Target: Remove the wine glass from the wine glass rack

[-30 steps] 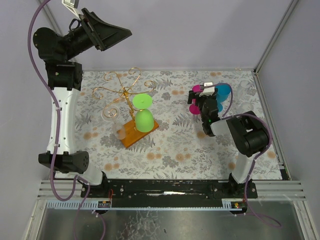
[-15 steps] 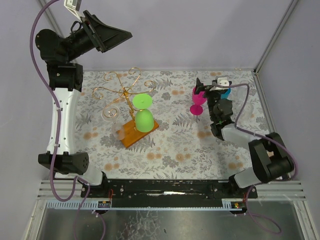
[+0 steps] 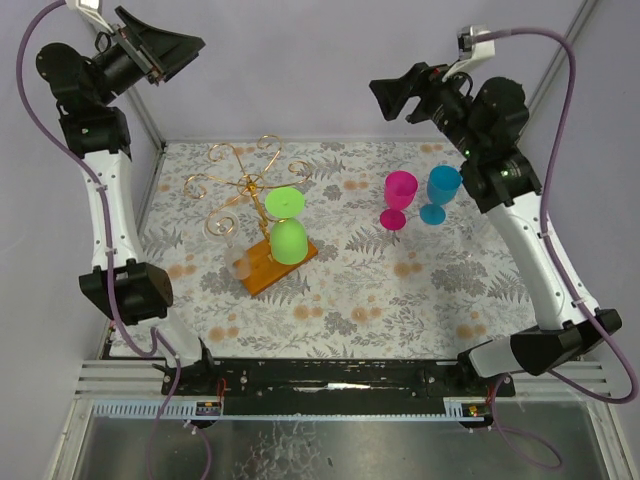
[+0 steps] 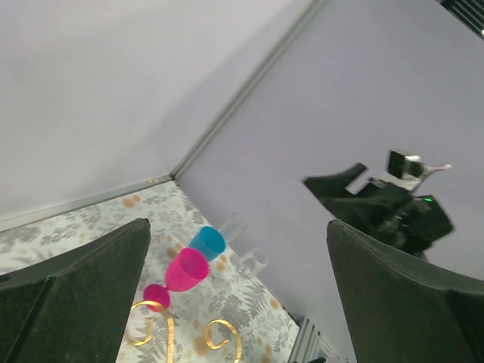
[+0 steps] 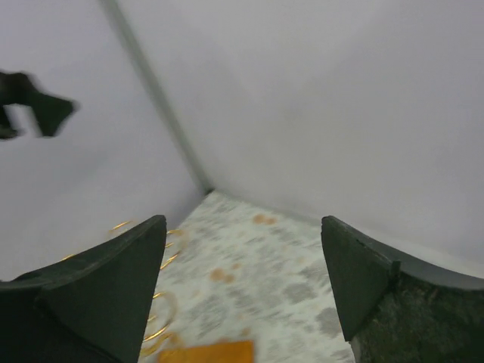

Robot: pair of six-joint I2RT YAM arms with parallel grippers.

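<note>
The wine glass rack (image 3: 243, 184), gold wire arms on an orange-brown base (image 3: 268, 270), stands left of centre. A green wine glass (image 3: 288, 240) hangs upside down from it, foot up. A clear glass (image 3: 223, 229) hangs on the rack's left side. Both arms are raised high, far from the rack. My left gripper (image 3: 176, 55) is open and empty at the upper left; my right gripper (image 3: 383, 101) is open and empty at the upper right. The left wrist view shows the left gripper (image 4: 238, 249) looking across at the right arm. The right gripper (image 5: 242, 227) looks across at the walls, the blurred rack wires (image 5: 160, 318) low at the left of its view.
A pink glass (image 3: 399, 196) and a blue glass (image 3: 440, 191) stand upright side by side on the floral mat at right. Both show in the left wrist view, pink glass (image 4: 184, 271) and blue glass (image 4: 206, 243), with clear cups (image 4: 254, 262) behind them. Grey walls enclose the back and sides.
My right arm has lifted from the table beside the pink and blue glasses up to the back right, leaving the pink glass standing. The left gripper swung further left.
</note>
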